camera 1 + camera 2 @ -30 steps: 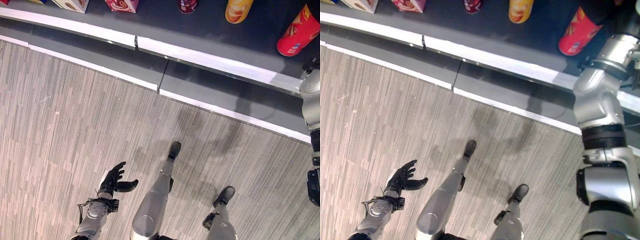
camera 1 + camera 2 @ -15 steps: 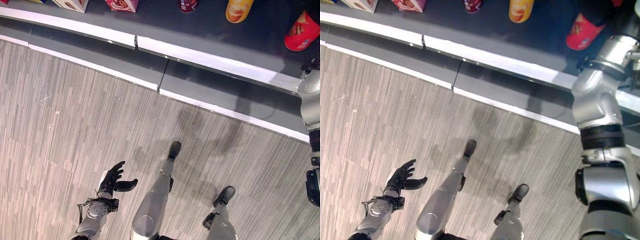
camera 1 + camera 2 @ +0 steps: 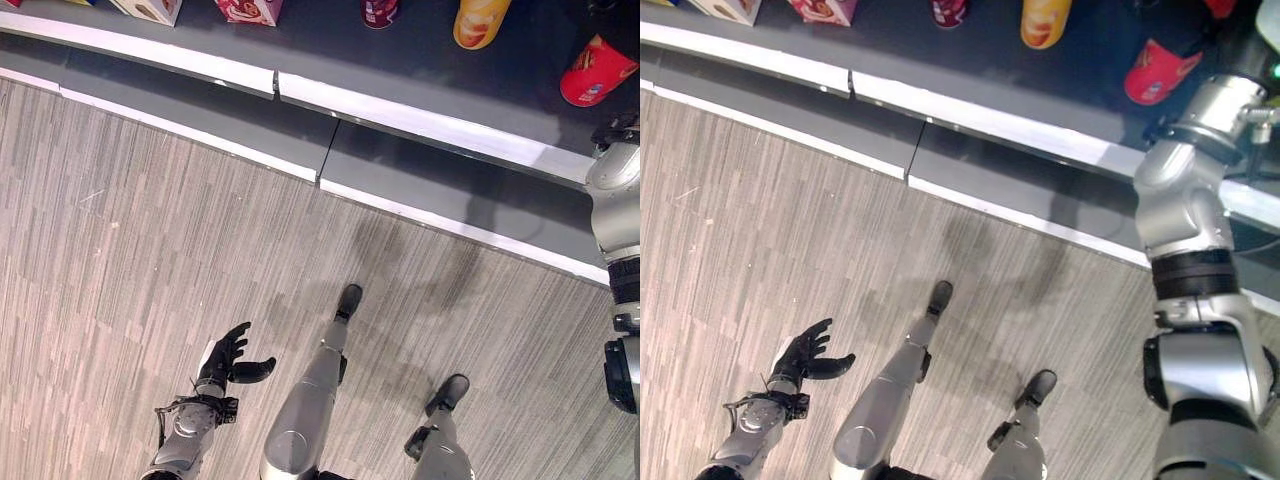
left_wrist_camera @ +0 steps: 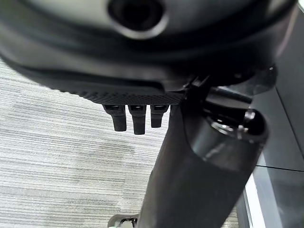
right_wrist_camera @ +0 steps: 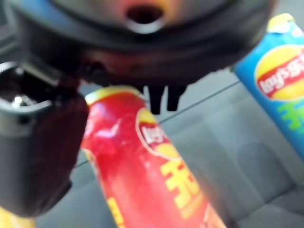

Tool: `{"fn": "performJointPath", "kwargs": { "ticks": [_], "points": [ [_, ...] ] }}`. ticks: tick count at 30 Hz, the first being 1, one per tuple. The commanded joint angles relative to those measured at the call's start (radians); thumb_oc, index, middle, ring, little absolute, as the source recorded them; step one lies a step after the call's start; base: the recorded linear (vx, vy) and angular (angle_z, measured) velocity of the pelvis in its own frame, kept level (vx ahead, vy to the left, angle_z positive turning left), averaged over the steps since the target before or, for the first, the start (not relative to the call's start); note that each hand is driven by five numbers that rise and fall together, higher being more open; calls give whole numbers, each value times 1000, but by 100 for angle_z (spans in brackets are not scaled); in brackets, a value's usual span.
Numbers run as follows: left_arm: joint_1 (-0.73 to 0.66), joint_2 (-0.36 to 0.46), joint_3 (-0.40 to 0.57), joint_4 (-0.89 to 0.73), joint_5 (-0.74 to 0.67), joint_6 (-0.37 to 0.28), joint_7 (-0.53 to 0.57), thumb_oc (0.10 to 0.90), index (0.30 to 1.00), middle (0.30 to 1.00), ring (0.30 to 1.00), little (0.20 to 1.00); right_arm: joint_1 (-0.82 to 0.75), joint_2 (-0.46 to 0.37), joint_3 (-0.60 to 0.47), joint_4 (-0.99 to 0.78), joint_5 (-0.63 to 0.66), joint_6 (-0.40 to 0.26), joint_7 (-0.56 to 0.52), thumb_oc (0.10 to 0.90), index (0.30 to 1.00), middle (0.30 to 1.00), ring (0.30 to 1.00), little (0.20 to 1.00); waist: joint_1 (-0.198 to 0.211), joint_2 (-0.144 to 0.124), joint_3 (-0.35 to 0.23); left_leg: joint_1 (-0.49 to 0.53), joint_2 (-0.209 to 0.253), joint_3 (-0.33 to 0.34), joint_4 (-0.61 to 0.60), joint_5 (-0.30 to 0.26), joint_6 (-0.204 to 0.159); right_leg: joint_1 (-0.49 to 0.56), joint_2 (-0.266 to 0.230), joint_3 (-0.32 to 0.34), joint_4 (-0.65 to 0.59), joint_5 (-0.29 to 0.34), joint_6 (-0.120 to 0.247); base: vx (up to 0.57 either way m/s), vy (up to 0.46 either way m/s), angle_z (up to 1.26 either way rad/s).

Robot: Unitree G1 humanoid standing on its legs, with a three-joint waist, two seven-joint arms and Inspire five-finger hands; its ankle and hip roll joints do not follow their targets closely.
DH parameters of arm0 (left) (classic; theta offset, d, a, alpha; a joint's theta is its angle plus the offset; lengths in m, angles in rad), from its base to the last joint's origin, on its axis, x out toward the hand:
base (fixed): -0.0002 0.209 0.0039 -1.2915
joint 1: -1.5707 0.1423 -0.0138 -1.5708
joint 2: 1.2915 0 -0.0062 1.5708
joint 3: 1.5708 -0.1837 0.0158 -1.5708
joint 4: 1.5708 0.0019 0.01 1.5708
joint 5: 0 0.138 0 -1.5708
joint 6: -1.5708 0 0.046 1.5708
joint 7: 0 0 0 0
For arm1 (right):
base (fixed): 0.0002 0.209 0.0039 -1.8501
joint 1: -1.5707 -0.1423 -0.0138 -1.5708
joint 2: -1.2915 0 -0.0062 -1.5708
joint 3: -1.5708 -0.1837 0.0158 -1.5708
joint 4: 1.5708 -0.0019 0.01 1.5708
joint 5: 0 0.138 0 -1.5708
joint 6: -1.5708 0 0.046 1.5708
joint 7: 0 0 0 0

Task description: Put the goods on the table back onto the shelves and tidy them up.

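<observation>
I have let go of the red chip can (image 5: 142, 161) with my right hand (image 5: 42, 156), thumb to one side and fingers spread, so the hand is no longer clamped on it; from my head the can shows at about two o'clock, over the dark shelf (image 3: 400, 60) and tilted, its open-looking rim toward me. To seat it well I judge I should see that it stands upright before backing away, since a tall narrow can set down on a slant is likely to tip or roll. A blue chip can (image 5: 275, 80) stands just beside it, so I would keep a gap on that side and draw my hand straight back rather than sweeping across. The yellow can (image 3: 480, 20) at one o'clock and the dark red can (image 3: 378, 10) at twelve stand along the back of the shelf, with a pink box (image 3: 248, 9) at eleven; lining the red chip can up with that row would keep the display tidy. I would take my open hand away only once the base rests flat on the shelf. My left hand (image 3: 226, 358) hangs at seven o'clock over the floor (image 3: 150, 230), fingers spread and holding nothing.
</observation>
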Motion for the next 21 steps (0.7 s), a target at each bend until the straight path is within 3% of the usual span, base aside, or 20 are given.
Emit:
{"fn": "performJointPath", "kwargs": {
  "ticks": [1,14,21],
  "points": [
    [55,75,-30,-6,10,-31,37,800,900,900,900,900,9,-64,-12,-106,-17,-37,-75,800,900,900,900,900,-2,-6,-83,-7,45,-36,40,-121,-43,-61,-39,50,113,-57,10,0,0,0],
    [52,83,-30,5,20,-18,30,800,900,900,900,900,34,-48,-37,-182,-40,-40,-81,800,900,900,900,900,-11,-27,-106,18,57,-25,45,-121,-46,-43,-36,51,108,-46,7,-24,-1,0],
    [55,76,-17,24,33,-2,23,800,900,900,900,900,93,-7,-48,-239,-65,-49,-59,800,900,900,900,900,-19,-55,-140,58,72,-20,44,-132,-47,-3,-27,40,87,-37,7,3,0,-1]
  ]
}}
